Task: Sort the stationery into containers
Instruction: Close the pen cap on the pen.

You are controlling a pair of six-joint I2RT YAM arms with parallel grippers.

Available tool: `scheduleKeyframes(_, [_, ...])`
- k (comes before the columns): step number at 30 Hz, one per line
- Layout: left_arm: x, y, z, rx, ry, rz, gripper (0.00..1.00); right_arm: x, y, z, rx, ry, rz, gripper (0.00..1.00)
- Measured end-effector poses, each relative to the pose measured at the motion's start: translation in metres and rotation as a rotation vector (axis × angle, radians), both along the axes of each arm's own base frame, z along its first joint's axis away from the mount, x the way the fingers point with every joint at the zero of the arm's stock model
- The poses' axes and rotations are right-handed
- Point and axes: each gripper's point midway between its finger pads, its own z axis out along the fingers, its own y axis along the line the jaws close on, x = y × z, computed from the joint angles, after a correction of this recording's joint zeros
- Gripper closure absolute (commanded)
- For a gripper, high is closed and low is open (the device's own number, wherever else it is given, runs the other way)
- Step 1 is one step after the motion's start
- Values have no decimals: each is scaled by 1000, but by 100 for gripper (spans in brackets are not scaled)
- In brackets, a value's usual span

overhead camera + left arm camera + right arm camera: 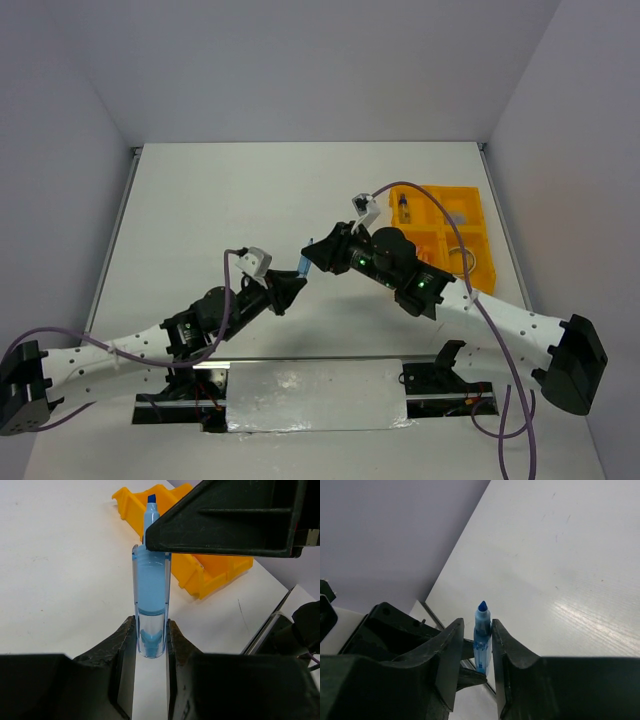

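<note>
White tabletop [250, 200], plain grey-lilac walls, nothing fancy. All the action is mid-table, up in the air, where your 2 arms meet nose to nose.

You're in the middle of a handover. The blue highlighter [150, 590] hangs between both grippers, off the table. Your left gripper [151, 635] is clamped on its butt end, fingers pressed to both sides. Your right gripper [479, 640] looks closed on the barrel too, a bit further toward the nib, which pokes out past the fingertips (it looks like a bare chisel tip, no cap that I can see).

The yellow-orange tray [478, 262] sits on the right side of the table, well apart from the handover spot and right next to your right arm. A couple of small things are already in its far compartments, too small to name.

My read on the next move: let the right fingers go first, and only once the left grip is solid. Then back the right arm out straight so it doesn't drag the pen. After that, swing right over to the tray and drop it in 1 compartment.
</note>
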Motion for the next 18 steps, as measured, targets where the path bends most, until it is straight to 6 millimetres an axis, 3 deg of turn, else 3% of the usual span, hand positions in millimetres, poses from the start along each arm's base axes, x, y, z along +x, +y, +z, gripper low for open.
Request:
scheduleKeyframes(3, [-1, 2, 0, 1, 1, 1, 100, 2, 0, -4, -13, 1, -7, 73])
scheduleKeyframes(6, [-1, 4, 1, 4, 1, 3, 100, 3, 1, -7, -21, 3, -11, 98])
scheduleKeyframes(14, [-2, 6, -3, 21, 8, 5, 100, 4, 1, -8, -55, -32, -15, 100])
scheduleKeyframes(18, [-5, 6, 7, -16, -10, -10, 100, 3, -5, 5, -87, -86, -15, 100])
